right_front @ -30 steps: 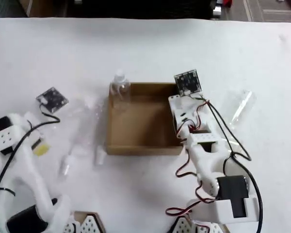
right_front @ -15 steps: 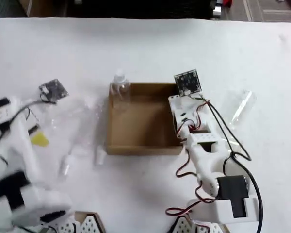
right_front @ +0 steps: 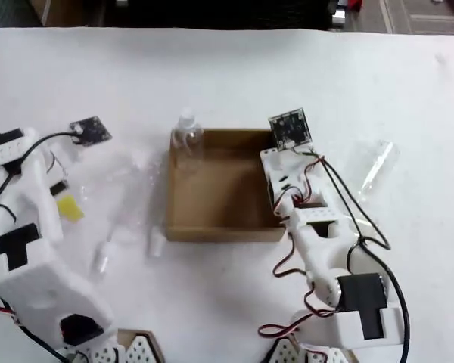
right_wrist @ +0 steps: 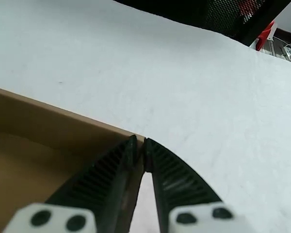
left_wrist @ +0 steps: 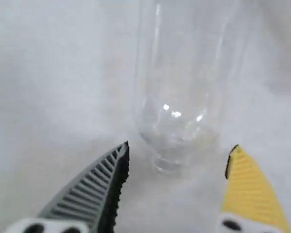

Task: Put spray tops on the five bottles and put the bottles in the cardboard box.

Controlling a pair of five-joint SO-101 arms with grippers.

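A brown cardboard box (right_front: 223, 219) sits mid-table. One clear bottle (right_front: 187, 139) with a white top stands at its far left corner. My right gripper (right_front: 272, 160) is shut on the box's right wall, and its fingers (right_wrist: 121, 165) pinch the wall's top edge (right_wrist: 63, 119). Clear bottles (right_front: 129, 193) lie on the table left of the box. My left gripper (right_front: 63, 198) is beside them, open. A lying clear bottle (left_wrist: 179, 92) points its neck into the gap between the grey finger (left_wrist: 99, 194) and the yellow finger (left_wrist: 247, 184).
Two small white pieces (right_front: 102, 261) (right_front: 157, 242) lie near the box's front left corner. Another clear bottle (right_front: 374, 162) lies to the right of the box. The white table (right_front: 227, 68) stretches far behind the box.
The left arm has swung, carrying its gripper and wrist camera board toward the back of the table. The right arm, box and bottles have stayed put.
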